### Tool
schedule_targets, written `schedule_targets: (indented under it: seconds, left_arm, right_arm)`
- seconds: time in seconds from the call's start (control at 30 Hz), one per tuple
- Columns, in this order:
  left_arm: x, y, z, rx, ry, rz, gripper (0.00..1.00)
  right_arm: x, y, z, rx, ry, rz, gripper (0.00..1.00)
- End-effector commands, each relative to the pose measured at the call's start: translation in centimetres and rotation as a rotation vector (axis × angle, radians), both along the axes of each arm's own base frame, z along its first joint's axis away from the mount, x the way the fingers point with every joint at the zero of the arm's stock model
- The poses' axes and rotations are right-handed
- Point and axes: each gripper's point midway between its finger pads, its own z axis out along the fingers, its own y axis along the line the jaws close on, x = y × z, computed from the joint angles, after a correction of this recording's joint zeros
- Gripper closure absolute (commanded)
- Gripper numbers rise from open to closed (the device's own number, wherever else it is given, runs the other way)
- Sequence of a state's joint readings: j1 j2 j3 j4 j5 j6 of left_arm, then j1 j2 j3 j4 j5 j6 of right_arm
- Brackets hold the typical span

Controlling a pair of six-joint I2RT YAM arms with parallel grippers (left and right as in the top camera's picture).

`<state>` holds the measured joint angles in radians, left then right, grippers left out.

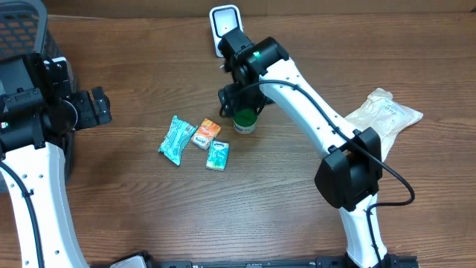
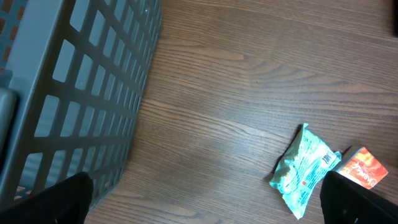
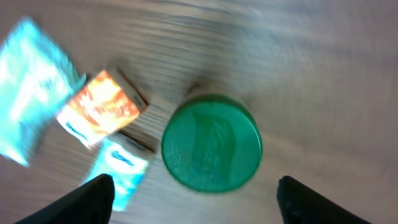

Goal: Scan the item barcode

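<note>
The green-lidded jar point(image 1: 245, 120), taken to be the item for scanning, is seen standing upright on the table point(image 1: 297, 223), just right of the orange box point(image 1: 206, 132) and on the near side of the scanner point(image 1: 224, 22) at the far edge. The right gripper point(image 3: 194, 186) is poised directly above it, jaws spread wide, with the lid between the fingers and bare wood showing on either side, so nothing is gripped. The right wrist view is smeared, which suggests motion, and a descent made off-centre could land a finger on the lid and tip the jar toward the orange box and the small teal box point(image 1: 218, 155). If the jaws were closed too high on the round wall, the jar could be squeezed out and rolled away. No barcode can be made out on the jar, so it might be presented with the code turned away from the scanner and no read obtained. The left gripper point(image 2: 206, 186) is seen open and empty at the left, well apart, so little interference is expected from it.
</note>
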<state>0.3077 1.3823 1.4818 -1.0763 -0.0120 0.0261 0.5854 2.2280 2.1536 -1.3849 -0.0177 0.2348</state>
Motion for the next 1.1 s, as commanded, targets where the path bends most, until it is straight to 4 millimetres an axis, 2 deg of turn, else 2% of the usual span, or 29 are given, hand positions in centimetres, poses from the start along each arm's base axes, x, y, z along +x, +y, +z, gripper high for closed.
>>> schedule_targets:
  seconds: [0.0, 0.07, 0.13, 0.33, 0.43, 0.53, 0.67, 0.83, 0.93, 1.07]
  left_arm:
    - [0.3, -0.3, 0.1, 0.001, -0.005, -0.020, 0.00]
    - [0.3, -0.3, 0.1, 0.001, -0.006, -0.020, 0.00]
    - [0.3, -0.3, 0.1, 0.001, -0.006, -0.020, 0.00]
    - [0.3, -0.3, 0.1, 0.001, -0.005, -0.021, 0.00]
    - [0.3, -0.3, 0.1, 0.001, -0.005, -0.021, 0.00]
    - [0.3, -0.3, 0.1, 0.001, -0.006, -0.021, 0.00]
    - [0.3, -0.3, 0.1, 0.000, -0.005, -0.021, 0.00]
    - [0.3, -0.3, 0.1, 0.001, -0.005, -0.021, 0.00]
    - [0.3, -0.3, 0.1, 0.001, -0.005, -0.021, 0.00]
    - [0.3, -0.3, 0.1, 0.001, -0.005, -0.021, 0.00]
  right_arm:
    - [0.7, -1.8, 0.7, 0.023, 0.009, -0.526, 0.02]
    - [0.8, -2.7, -0.5, -0.006, 0.007, -0.709, 0.00]
    - [1.1, -2.5, -1.8, 0.009, 0.012, -0.801, 0.00]
    - [1.8, -1.4, -5.1, 0.081, 0.026, -0.933, 0.00]
    - [1.7, -1.2, -5.7, 0.091, 0.037, -0.933, 0.00]
    - [1.5, -1.2, -5.7, 0.088, 0.042, -0.913, 0.05]
    - [1.2, -0.6, -5.7, 0.091, 0.058, -0.787, 0.14]
    - [0.8, -0.6, -5.7, 0.077, 0.069, -0.697, 0.34]
    - [0.6, -0.7, -5.8, 0.062, 0.069, -0.652, 0.37]
    - [0.5, -0.8, -5.8, 0.037, 0.049, -0.461, 0.37]
